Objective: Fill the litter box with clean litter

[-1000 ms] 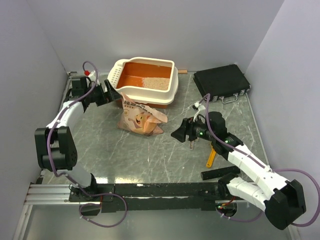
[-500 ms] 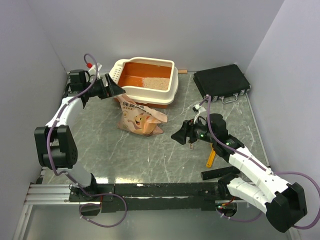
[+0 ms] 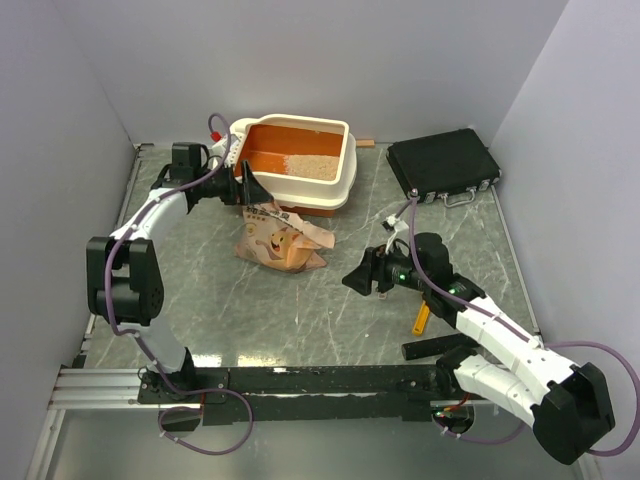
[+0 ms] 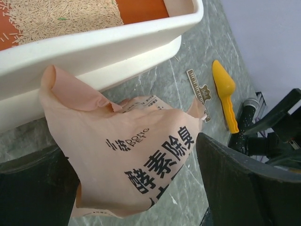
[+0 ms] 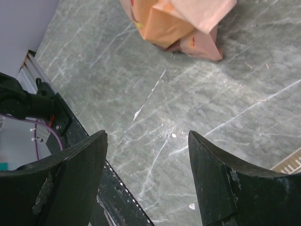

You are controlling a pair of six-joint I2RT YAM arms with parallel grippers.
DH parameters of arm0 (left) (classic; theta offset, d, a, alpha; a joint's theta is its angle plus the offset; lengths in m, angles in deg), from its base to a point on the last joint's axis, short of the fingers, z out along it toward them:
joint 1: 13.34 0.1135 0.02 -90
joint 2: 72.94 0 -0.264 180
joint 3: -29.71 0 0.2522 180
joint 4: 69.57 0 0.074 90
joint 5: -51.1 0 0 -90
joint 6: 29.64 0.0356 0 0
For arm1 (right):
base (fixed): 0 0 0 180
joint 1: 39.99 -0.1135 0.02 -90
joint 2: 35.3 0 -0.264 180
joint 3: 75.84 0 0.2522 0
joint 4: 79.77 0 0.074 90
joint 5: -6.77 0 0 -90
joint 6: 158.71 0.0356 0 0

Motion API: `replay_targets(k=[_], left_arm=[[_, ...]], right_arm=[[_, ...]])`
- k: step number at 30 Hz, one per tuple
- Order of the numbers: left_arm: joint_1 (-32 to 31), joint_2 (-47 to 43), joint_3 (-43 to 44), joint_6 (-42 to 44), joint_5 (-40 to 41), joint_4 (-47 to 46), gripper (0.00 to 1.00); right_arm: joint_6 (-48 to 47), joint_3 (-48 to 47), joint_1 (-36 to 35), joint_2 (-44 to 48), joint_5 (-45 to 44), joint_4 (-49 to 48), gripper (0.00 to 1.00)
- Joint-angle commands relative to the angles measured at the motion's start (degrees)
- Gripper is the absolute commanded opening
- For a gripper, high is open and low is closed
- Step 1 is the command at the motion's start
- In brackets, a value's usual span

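At the far edge of the tabletop (image 3: 260,310), the litter box (image 3: 349,172) holds a patch of clean litter (image 3: 312,167); the paper bag (image 3: 280,242) lies just before it. Left wrist: the left gripper (image 4: 141,188) has its fingers (image 4: 244,183) wide apart, flanking the bag's crumpled top. Right wrist: the right gripper (image 5: 146,179) holds its fingers (image 5: 216,181) apart above the tabletop.

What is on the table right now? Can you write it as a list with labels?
Litter box: orange with a white rim, at the back
Litter: a tan patch covering only part of the box floor
Paper bag: crumpled, lying just in front of the box
Left end effector: open, around the bag's top edge
Right end effector: open, empty, over bare table
Scoop: yellow, lying at the right
Black case: closed, back right
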State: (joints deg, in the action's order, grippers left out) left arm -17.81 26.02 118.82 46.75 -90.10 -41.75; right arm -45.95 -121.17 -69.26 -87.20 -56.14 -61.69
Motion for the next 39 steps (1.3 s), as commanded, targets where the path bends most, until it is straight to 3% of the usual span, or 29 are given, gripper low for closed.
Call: replay_targets(k=[1,3,4,5,6,7,8,16,20,23,29,33,39], left_arm=[[-0.10,-1.66,0.50,4.20,-10.22,-0.62,0.87],[-0.01,-2.19,0.32,5.77,-15.06,0.25,0.68],[-0.01,-2.28,0.06,6.31,-15.59,0.70,0.55],[-0.01,-2.80,-0.38,6.66,-15.94,0.79,0.33],[-0.01,-3.07,-0.90,7.18,-16.12,0.70,0.24],[-0.01,-3.24,-2.04,7.45,-16.30,0.27,0.09],[-0.01,-3.68,-2.57,7.54,-16.74,0.00,0.01],[-0.01,-8.86,-7.67,9.65,-21.12,-5.70,0.01],[0.16,-14.83,-12.94,8.16,-23.59,-15.26,0.01],[0.16,-17.30,-15.14,7.28,-24.56,-17.14,0.01],[0.16,-21.26,-16.81,7.80,-22.02,-17.84,0.01],[0.08,-25.12,-22.25,6.40,-21.31,-24.07,0.01],[-0.10,-25.22,-22.71,7.98,-21.75,-24.09,0.01]], right_arm=[[0.00,-0.50,-0.78,-0.04,0.16,-1.68,0.76],[0.09,-0.68,-0.78,-0.13,0.07,-1.24,0.76],[0.09,-1.03,-0.78,-0.04,-0.11,-0.81,0.76],[0.09,-1.12,-0.87,0.04,-0.37,-0.71,0.76],[0.09,-1.21,-0.96,0.39,-0.46,-0.63,0.76],[0.17,-1.47,-1.04,0.57,-0.63,-0.36,0.76],[0.09,-1.65,-0.96,0.75,-0.64,-0.01,0.76],[-6.39,-8.93,-1.22,-0.13,-2.13,-0.44,0.77],[-14.14,-14.65,-1.31,-7.57,-1.34,-2.73,0.79],[-19.67,-19.83,-1.04,-13.90,0.41,-3.00,0.80],[-29.17,-25.64,-0.96,-24.54,12.45,-14.93,0.80],[-36.45,-31.77,-0.61,-32.11,21.14,-18.46,0.82],[-37.71,-41.97,-0.17,-45.03,34.94,-21.63,0.82]])
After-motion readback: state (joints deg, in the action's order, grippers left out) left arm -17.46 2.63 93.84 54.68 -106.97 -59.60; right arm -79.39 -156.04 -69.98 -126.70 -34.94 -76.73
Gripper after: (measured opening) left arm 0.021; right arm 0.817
